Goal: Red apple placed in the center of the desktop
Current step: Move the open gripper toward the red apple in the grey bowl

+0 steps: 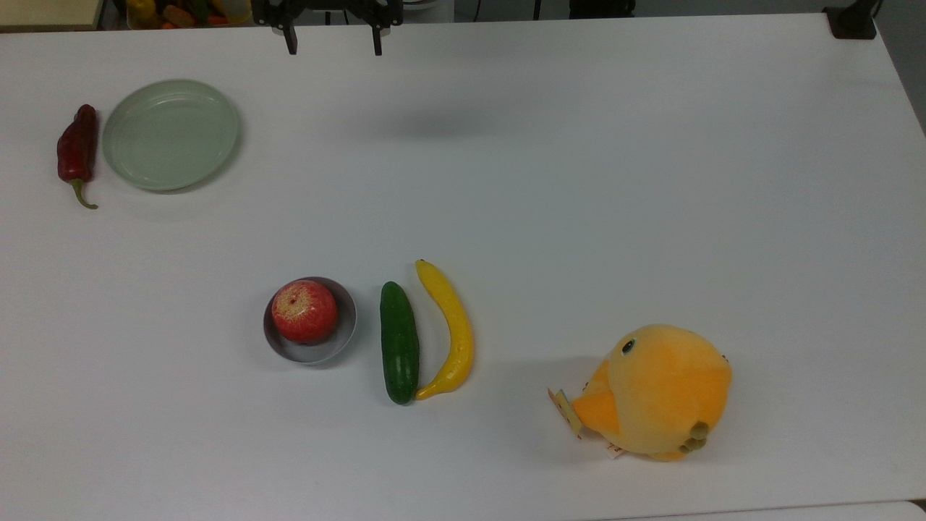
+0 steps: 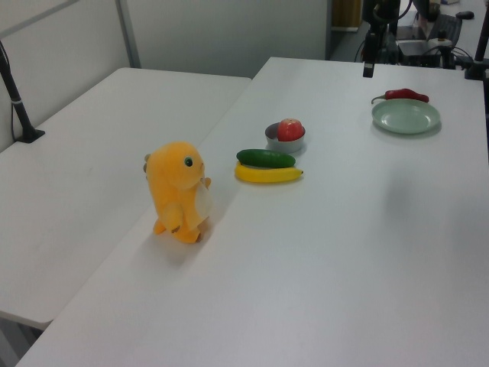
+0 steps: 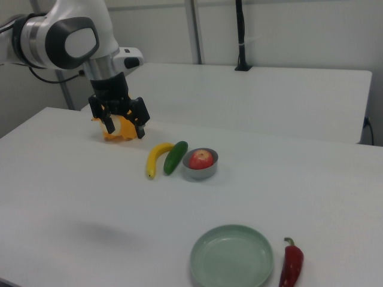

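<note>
— Gripper (image 1: 333, 43) first: where, and in what state?
— Up in the air at the top view's upper edge, over the far strip of the desktop (image 1: 550, 188). Fingers spread wide apart, pointing down, nothing between them. Touching nothing. Seen too in the right view (image 3: 125, 127), hanging under the white arm (image 3: 66, 39), in front of the plush as that camera looks.
— And the red apple?
— Sitting in a small grey bowl (image 1: 346, 333), stem dimple up, yellowish streaks showing around it. Red apple (image 1: 304, 311) fills most of that bowl. Placed left of middle and a bit toward the near side in the top view, well apart from the gripper.
— Neighbours?
— Green cucumber (image 1: 399, 342) just to the top view's right of the bowl, lying lengthwise, not touching it. Yellow banana (image 1: 454, 333) next along, curved, its lower tip against the cucumber's lower end.
— Further out?
— Orange plush chick (image 1: 662, 391) toward the top view's lower right, well apart from the fruit, paper tag at its side. Pale green plate (image 1: 171, 134) at the top view's upper left, empty. Dark-red chili pepper (image 1: 77, 150) just beside the plate's left rim, stem toward the near side; cannot tell whether touching.
— Anything else?
— A second white table (image 2: 92, 153) alongside, on the left view's left, with a black post (image 2: 17, 99) standing on it.
</note>
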Controlling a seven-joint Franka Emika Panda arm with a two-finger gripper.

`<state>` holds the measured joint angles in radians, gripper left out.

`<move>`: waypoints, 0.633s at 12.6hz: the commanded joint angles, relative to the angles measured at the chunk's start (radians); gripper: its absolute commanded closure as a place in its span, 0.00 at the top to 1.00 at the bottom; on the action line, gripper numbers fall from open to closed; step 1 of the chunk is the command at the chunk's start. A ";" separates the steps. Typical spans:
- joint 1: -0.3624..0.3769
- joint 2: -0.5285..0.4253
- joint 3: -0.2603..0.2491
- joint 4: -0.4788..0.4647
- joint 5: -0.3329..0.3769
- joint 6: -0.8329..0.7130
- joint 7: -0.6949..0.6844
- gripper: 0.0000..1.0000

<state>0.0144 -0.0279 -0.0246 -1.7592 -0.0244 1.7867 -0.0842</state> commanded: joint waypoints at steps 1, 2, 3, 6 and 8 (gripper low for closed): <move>0.006 -0.012 -0.003 -0.008 -0.003 -0.012 -0.011 1.00; 0.006 -0.010 -0.003 -0.008 -0.003 -0.012 -0.011 1.00; 0.006 -0.010 -0.009 -0.008 -0.003 -0.012 -0.011 1.00; 0.006 -0.007 -0.011 -0.008 -0.003 -0.006 -0.011 1.00; 0.009 0.012 -0.011 -0.008 -0.003 -0.001 -0.012 1.00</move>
<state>0.0143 -0.0265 -0.0287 -1.7598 -0.0244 1.7867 -0.0842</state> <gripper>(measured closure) 0.000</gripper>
